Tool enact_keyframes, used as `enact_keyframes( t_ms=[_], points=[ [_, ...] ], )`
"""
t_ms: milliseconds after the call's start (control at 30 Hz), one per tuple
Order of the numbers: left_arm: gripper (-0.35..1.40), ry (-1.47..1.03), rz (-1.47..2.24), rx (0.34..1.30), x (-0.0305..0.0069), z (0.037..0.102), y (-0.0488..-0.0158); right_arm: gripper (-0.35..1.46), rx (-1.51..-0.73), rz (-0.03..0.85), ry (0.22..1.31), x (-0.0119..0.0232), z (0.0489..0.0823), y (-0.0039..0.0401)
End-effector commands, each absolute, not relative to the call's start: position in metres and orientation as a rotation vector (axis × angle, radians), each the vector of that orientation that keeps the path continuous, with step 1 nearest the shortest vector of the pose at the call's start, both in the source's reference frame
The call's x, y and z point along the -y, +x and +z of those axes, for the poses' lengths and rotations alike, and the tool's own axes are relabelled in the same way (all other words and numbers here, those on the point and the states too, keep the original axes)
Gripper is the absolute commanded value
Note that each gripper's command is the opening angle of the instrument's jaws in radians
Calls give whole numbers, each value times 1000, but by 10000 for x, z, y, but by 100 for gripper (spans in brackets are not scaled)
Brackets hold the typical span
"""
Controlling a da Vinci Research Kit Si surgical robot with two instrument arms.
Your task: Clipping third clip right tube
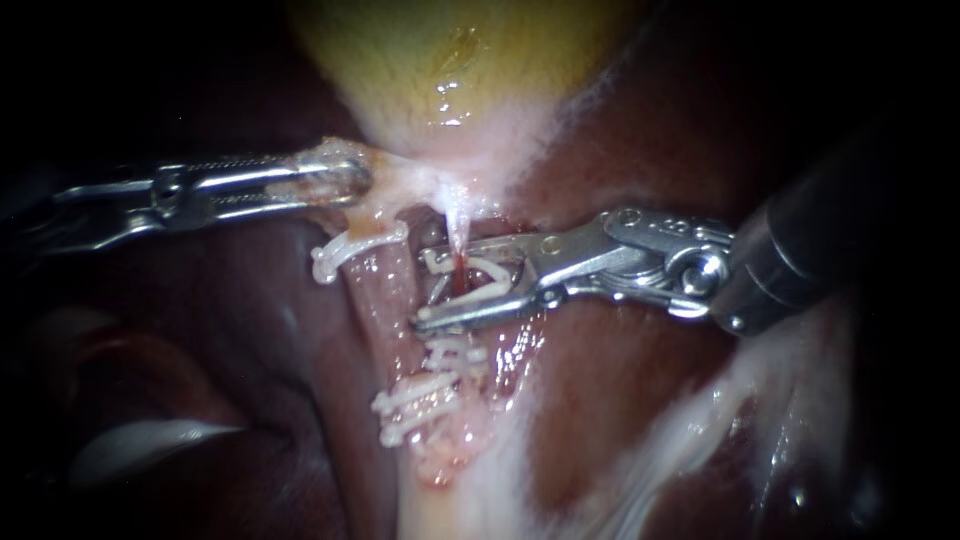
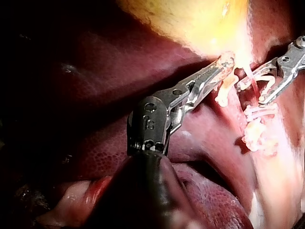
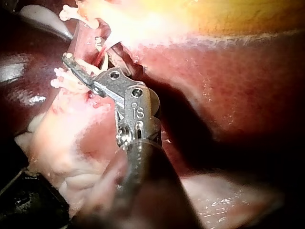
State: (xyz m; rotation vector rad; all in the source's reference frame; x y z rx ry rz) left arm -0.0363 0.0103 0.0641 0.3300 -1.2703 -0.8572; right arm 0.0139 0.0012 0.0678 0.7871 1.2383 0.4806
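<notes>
My right instrument (image 1: 425, 288): jaws stand apart, gripping an unclosed white clip (image 1: 488, 268) that straddles the thin red right tube (image 1: 458, 265). Just beyond the jaws, away from the gallbladder (image 1: 450, 60), lie seated clips (image 1: 425, 400). My left instrument (image 1: 362, 182) jaws clamp pale tissue (image 1: 410, 185). Squeezing shut and releasing look not yet done.

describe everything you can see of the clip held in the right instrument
The clip is white and plastic-looking, two curved arms spread in an open V. It sits inside the end effector of the right instrument, one arm against each half, held from both sides. A thin red tube passes between its arms. It lies below the yellow gallbladder and above other white clips closed on the tissue.
</notes>
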Motion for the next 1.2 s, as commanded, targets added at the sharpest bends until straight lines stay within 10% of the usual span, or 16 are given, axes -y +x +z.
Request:
enact_keyframes(
  t_ms=[33, 900, 1200],
  points=[
    [-35, 330, -857, 1270, -102, 641, -363, 43, -1248, 491, 802, -12, 677, 141],
    [-35, 330, -856, 1271, -102, 643, -361, 36, -1319, 552, 872, -21, 661, 139],
    [-35, 329, -856, 1271, -101, 643, -361, -25, -1300, 612, 831, -23, 661, 134]
  ],
)
